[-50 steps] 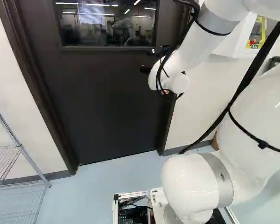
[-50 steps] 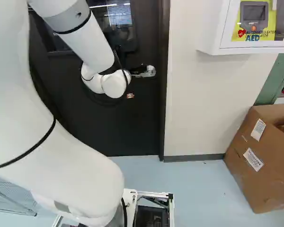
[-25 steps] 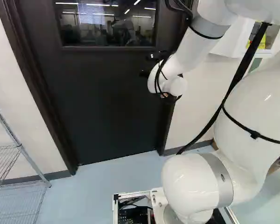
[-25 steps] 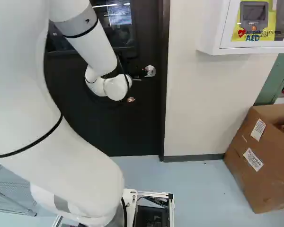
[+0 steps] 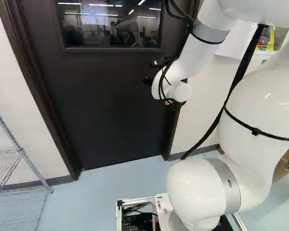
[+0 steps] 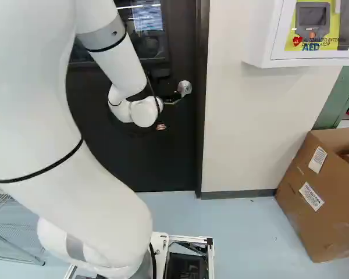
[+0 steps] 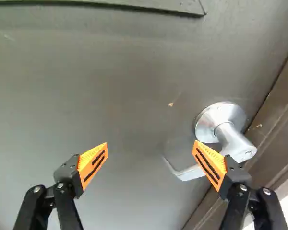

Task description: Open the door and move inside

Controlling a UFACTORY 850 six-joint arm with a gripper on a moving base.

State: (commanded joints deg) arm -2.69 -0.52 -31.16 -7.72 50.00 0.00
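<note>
So, nearest first: the white arm [image 6: 99, 192] fills a lot of the right base view and reaches forward to the door. Wire shelving [image 5: 21, 152] stands at the left of the left base view, and a big cardboard box [image 6: 320, 197] sits at the right of the right base view. Neither is in front of the door, but I'd watch them if the base has to swing round.

Out at the end, the gripper [image 7: 150, 143] is open, fingers wide apart and nothing gripped. The silver lever handle [image 7: 183, 173] is on the door close to the frame [image 7: 273, 134], running behind the finger on that side, with its free end showing between the two. Can't tell if they're touching.

Progress-wise, I'd call it early: reaching the handle looks mostly done, but the door [image 5: 111, 110] is shut. Left to do: work the lever, swing the door, drive through. No idea from here if it's push or pull. My worry would be that finger slipping off the lever or knocking the frame.

Further up there's a window [image 5: 111, 24] in the door, plus a white AED cabinet [image 6: 260, 35] on the wall [image 6: 250, 133] beside it.
</note>
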